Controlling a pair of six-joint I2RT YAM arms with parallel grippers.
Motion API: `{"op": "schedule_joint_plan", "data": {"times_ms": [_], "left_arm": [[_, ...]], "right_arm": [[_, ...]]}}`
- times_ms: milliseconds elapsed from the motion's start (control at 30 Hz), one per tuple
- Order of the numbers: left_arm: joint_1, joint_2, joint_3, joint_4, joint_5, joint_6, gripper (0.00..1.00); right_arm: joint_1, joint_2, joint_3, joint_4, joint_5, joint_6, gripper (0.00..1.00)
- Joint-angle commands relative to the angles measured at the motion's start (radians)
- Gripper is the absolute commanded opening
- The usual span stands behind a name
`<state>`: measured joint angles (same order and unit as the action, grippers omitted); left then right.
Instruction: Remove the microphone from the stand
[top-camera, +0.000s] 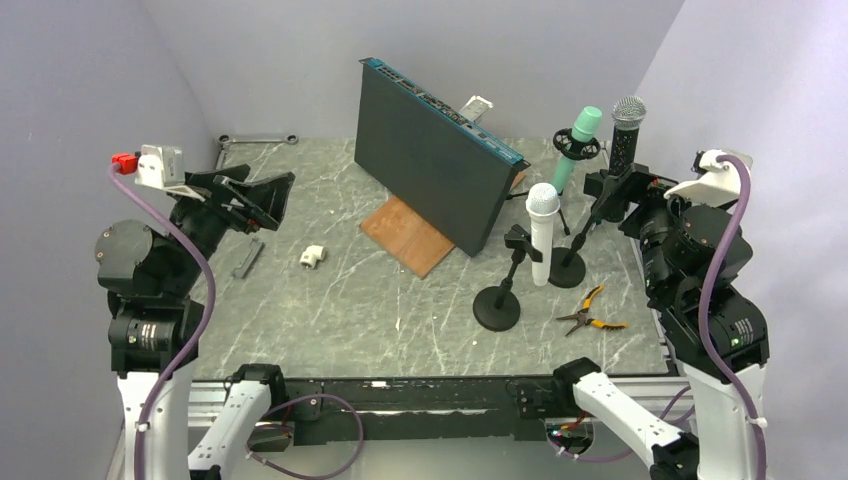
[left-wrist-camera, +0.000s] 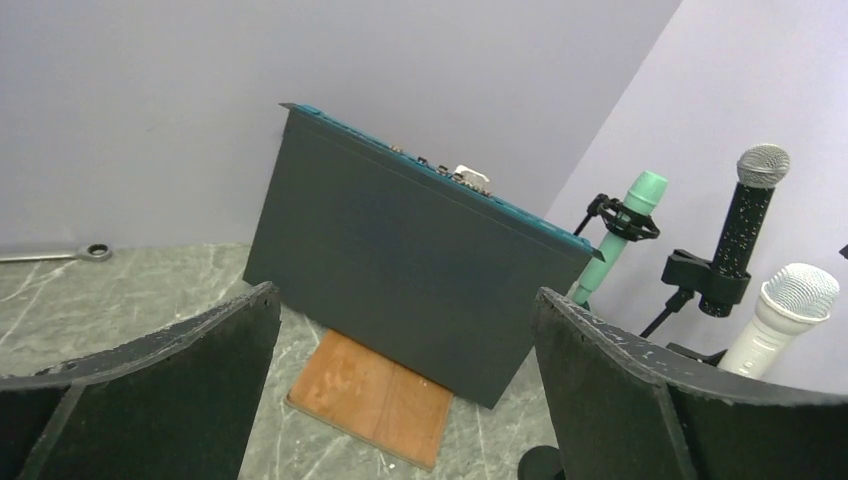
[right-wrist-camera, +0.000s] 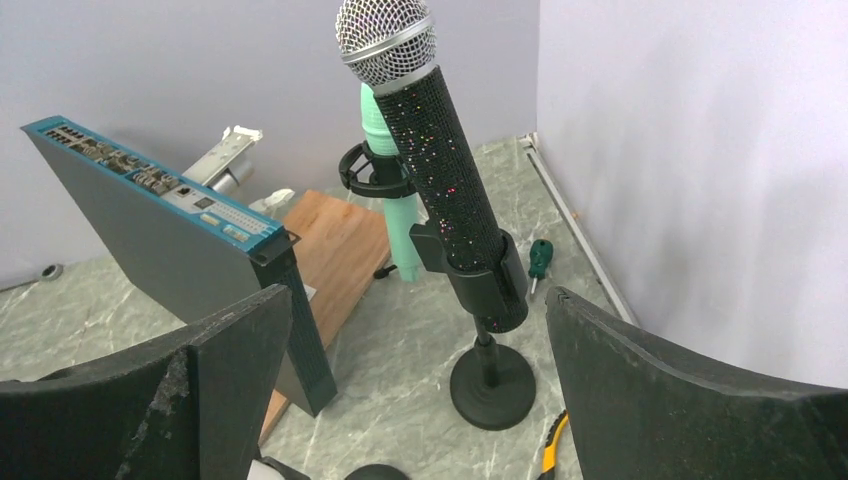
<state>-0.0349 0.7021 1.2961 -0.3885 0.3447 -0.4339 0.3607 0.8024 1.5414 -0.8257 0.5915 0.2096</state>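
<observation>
black glitter microphone (right-wrist-camera: 445, 180): seated in its clip, tilted, silver grille uppermost. Straight ahead of the right gripper (right-wrist-camera: 418, 300), in line with the gap between its fingers and beyond their tips.
stand (right-wrist-camera: 491, 385): round black base on the table (top-camera: 350, 310), thin pole rising to the clip around the microphone's lower body. Ahead of and below the right gripper.
right gripper: fingers spread wide, nothing between them. No contact with microphone or stand visible.
mint microphone (right-wrist-camera: 402, 230): in a ring mount, just behind the black one as seen from the right gripper.
white microphone (top-camera: 541, 230): upright in its own stand, off to the right gripper's left.
screwdriver (right-wrist-camera: 538, 262): green handle, lying on the table just past the stand, toward the wall.
pliers (top-camera: 590, 312): yellow handles, flat on the table, below the right gripper and near the stand bases.
dark box (top-camera: 430, 160): on its long edge, teal trim on top. Ahead-left of the right gripper, dead ahead of the left gripper (left-wrist-camera: 405, 295).
wooden board (top-camera: 405, 235): flat, partly under the box.
left gripper: fingers wide apart, empty, raised off the table, well apart from all three microphones.
white fitting (top-camera: 312, 256): small, on the table near the left gripper.
</observation>
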Motion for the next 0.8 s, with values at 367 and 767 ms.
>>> {"op": "schedule_joint_plan", "data": {"times_ms": [367, 767], "left_arm": [[-0.286, 0.112, -0.170, 0.241, 0.204, 0.023, 0.98], [-0.834, 0.316, -0.247, 0.568, -0.079, 0.166, 0.99]], "right_arm": [[-0.002, -0.150, -0.047, -0.047, -0.317, -0.045, 1.00], [-0.004, -0.219, -0.109, -0.133, -0.503, -0.003, 1.00]]}}
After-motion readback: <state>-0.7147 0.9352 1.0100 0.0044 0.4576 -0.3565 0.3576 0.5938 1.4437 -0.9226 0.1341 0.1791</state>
